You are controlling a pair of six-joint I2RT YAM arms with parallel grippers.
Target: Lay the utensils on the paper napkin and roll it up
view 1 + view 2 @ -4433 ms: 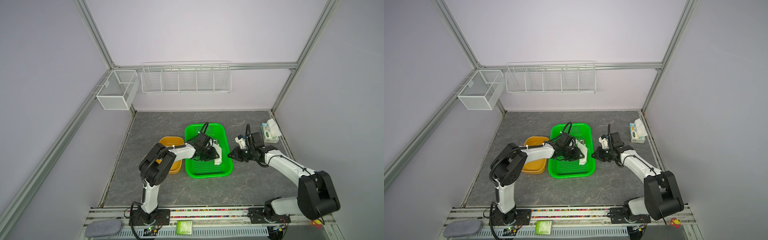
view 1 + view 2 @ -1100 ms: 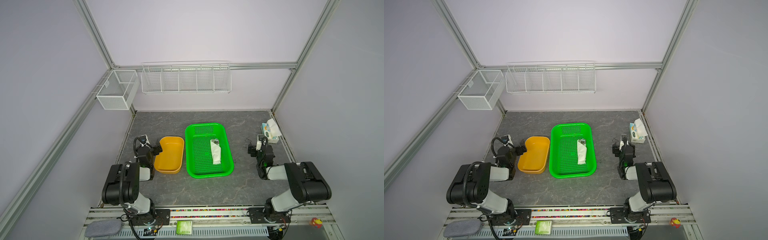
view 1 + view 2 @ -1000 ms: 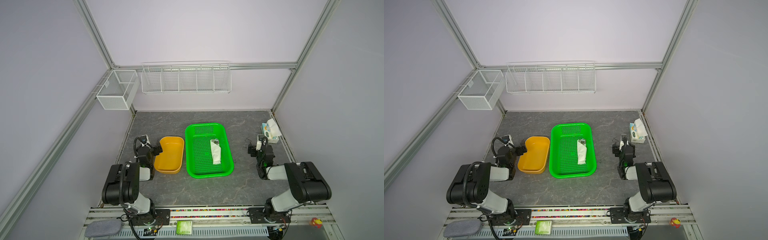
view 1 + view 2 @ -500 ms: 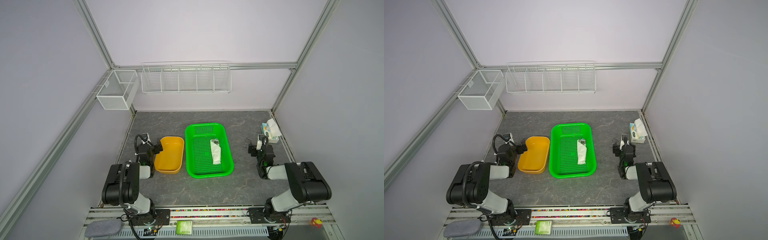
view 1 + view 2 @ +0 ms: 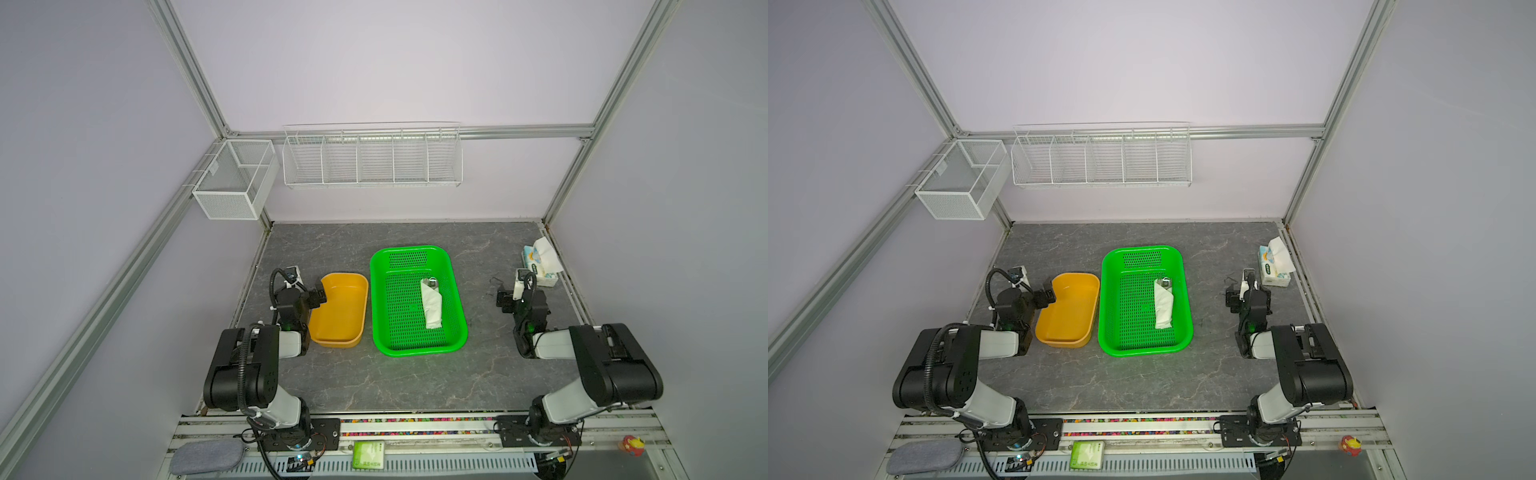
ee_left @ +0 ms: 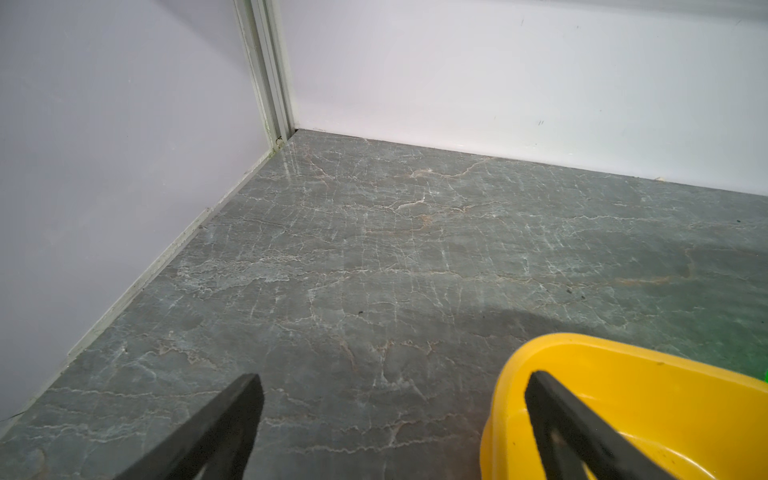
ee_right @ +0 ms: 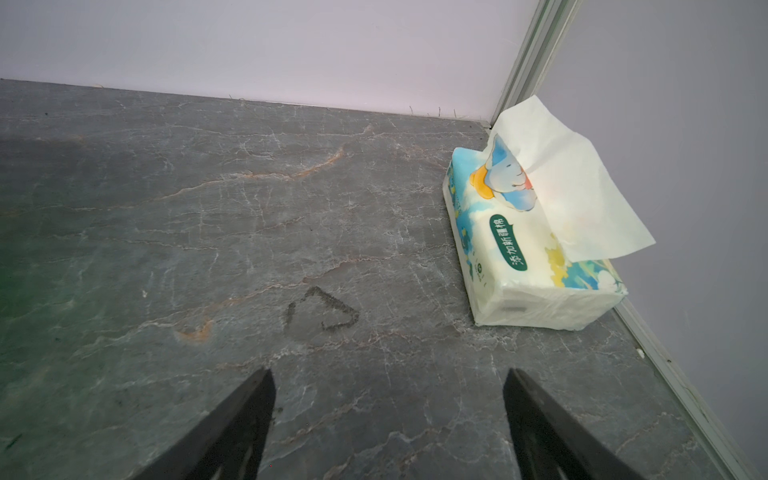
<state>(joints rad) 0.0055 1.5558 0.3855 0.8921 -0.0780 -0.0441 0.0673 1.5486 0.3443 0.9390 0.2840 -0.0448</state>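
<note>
Your napkin point(image 5: 431, 303) lies rolled into a narrow white bundle on the floor of the green basket point(image 5: 417, 352), towards its right side, long axis running from near to far. In both top views a bit of shiny metal pokes out of its far end; you can take that for the utensils point(image 5: 1167, 283), though how many are wrapped inside is hidden.

Judged from this, the rolling step looks done and you are at the close of the task. The next move calls for little. If anything, check that the roll holds, since the paper is light and could spring open. Any re-grip would need a gentle pinch across the middle of the bundle, not at the bare metal end.

Both arms sit folded back near their bases, well apart from the basket. The left gripper point(image 6: 392, 379) has its jaws spread wide and holds nothing; one jaw hangs over the corner of the yellow tub point(image 5: 340, 311). The right gripper point(image 7: 390, 374) is likewise wide and empty, above bare table point(image 7: 249, 208), with the tissue pack point(image 7: 536, 249) near it in the far right corner.

As for containers:
- The basket holds only the roll.
- The tub is empty.
- The wire rack point(image 5: 372, 162) on the back wall shows nothing inside.
- The mesh box point(image 5: 232, 183) beside the rack also shows nothing inside.
</note>
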